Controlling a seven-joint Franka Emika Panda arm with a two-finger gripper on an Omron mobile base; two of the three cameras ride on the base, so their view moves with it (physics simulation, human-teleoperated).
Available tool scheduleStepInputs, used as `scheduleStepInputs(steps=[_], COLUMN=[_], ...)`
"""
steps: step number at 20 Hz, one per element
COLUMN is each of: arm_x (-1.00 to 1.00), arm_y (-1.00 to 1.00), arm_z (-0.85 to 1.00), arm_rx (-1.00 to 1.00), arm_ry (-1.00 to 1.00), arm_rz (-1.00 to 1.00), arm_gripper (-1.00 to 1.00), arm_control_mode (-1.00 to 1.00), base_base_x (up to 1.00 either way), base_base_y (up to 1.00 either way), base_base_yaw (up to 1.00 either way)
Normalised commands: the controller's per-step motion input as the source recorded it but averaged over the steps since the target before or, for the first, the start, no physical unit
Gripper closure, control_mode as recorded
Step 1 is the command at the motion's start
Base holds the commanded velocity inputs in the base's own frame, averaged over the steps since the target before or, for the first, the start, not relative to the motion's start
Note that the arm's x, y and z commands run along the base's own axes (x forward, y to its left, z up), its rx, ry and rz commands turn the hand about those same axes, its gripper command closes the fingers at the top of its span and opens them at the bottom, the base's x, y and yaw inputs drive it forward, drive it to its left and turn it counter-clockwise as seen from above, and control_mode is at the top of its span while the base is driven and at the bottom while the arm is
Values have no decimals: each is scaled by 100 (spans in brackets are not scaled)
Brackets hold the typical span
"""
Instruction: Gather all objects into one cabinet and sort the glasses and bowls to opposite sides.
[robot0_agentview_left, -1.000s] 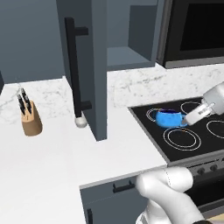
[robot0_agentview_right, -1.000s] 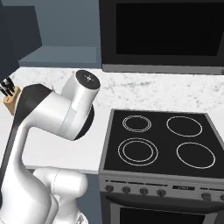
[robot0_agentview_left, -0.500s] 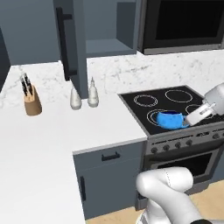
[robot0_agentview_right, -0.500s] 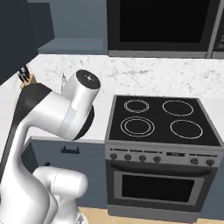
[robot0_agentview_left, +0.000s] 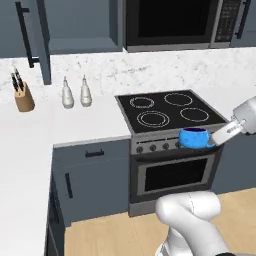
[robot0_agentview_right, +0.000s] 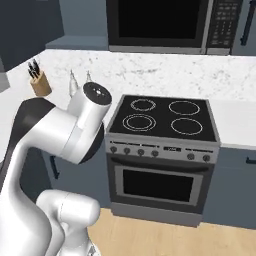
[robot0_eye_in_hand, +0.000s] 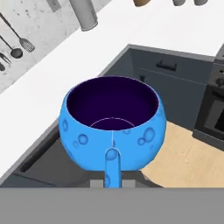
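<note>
While held over the stove front, blue bowl gripped by its handle, end effector closed

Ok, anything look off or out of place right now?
Nothing spilled or damaged. The blue bowl is upright and empty in the gripper, carried in the air in front of the stove, away from the cabinet, whose door stands open.

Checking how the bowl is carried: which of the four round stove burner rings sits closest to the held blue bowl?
The front-right burner ring; in the left base view the glossy blue bowl appears just in front of it, past the stove's front edge.
</note>
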Motion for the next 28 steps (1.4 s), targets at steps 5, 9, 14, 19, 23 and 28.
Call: scheduleStepInputs(steps=[5,9,14,19,23,28], arm_x=[0,0,0,0,0,0], arm_y=[0,0,0,0,0,0], arm_z=[0,0,0,0,0,0], arm_rx=[0,0,0,0,0,0], arm_ry=[0,0,0,0,0,0], arm_rz=[0,0,0,0,0,0], arm_gripper=[100,100,100,100,100,100], arm_control_mode=[100,100,100,100,100,100], base_base_x=[-73,-58,-47,-54,-74,-88], base_base_y=[-84,-31,0,25,37,50], base_base_yaw=[62,68,48,21,13,18])
